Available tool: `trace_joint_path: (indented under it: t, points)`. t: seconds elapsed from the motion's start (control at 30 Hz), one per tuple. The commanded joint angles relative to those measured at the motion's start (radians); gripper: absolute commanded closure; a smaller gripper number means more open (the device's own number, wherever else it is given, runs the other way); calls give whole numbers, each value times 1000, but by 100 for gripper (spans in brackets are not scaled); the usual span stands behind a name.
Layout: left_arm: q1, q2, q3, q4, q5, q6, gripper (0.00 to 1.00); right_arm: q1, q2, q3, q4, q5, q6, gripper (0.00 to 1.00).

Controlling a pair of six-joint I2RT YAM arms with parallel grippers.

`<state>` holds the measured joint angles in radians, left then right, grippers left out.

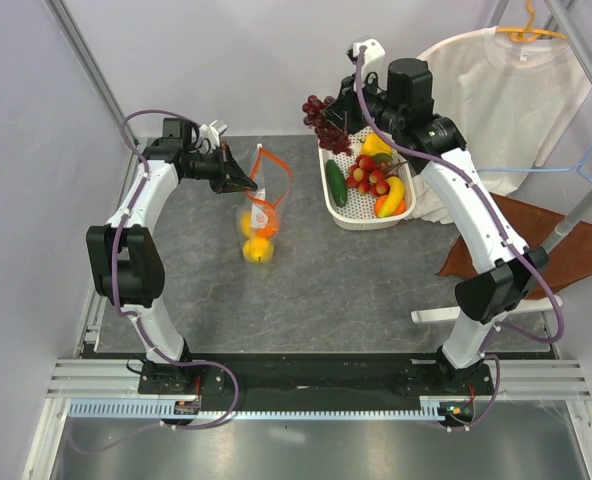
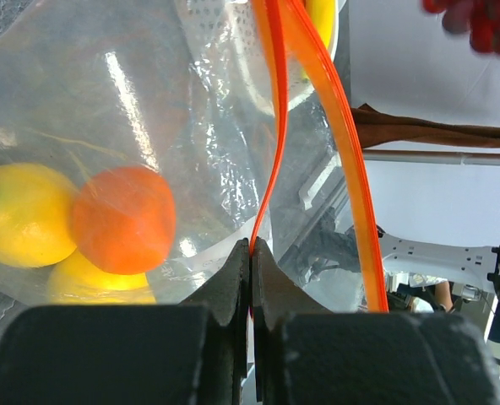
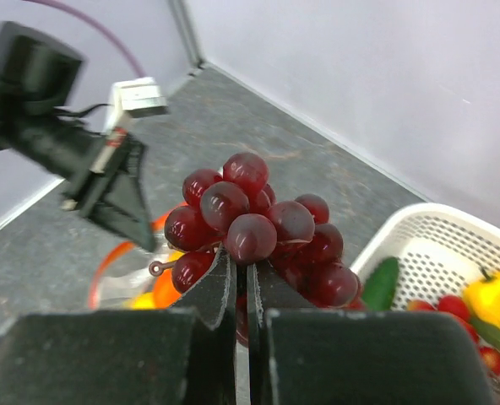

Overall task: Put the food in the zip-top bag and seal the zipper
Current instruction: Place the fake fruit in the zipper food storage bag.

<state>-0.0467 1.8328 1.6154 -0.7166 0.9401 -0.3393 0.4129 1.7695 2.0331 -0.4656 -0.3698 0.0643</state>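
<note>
Grape bunch (image 3: 254, 224), dark red, glossy round beads clustered on a thin stem, is up in the air! The right claw (image 3: 241, 274) has both black fingers pinched tight on it, no gap between them. From the top view, the bunch hangs just off the far left corner of the white slotted plastic basket (image 1: 341, 218). Inside that basket are a smooth green cucumber (image 1: 336, 182), a cluster of small shiny red fruits (image 1: 368, 175) and a curved yellow fruit (image 1: 389, 195).

Over to the other side. The left claw (image 2: 250, 253) is clamped flat, jaws pressed together, on one thin lip of the narrow orange-red plastic zipper strip (image 2: 326, 93). The other lip bows away, so the mouth gapes in an open loop. Below it hangs the clear, crinkly plastic zip-top bag (image 2: 149, 93), with bright glare streaks across its wrinkled film. A matte orange round fruit (image 2: 123, 219) is already inside, nestled against a smooth yellow round fruit (image 2: 22, 215), with a second yellow one beneath them.

The bag stands mid-way across the grey stone-patterned surface (image 1: 376, 290), left of the basket. Its loaded bottom seems to rest on the surface, though the overhead angle makes that hard to confirm.
</note>
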Motion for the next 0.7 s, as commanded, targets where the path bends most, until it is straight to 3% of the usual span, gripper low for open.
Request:
trace_joint_path:
  t: [0.0,0.2,0.37,0.67]
  points:
    - [4,14,6,-3,5,39,98,72,-73,-2,59,-31,-17,100]
    - [4,5,0,-4,6,43,98,165,-70,10,64,-29,-26,100]
    - [4,-7,-6,-6,9,46,98,219,-56,-99,143,-12,-23,100]
    - [4,-36,-25,-4,45,57,98,244,34,-169,212,-21,12,100]
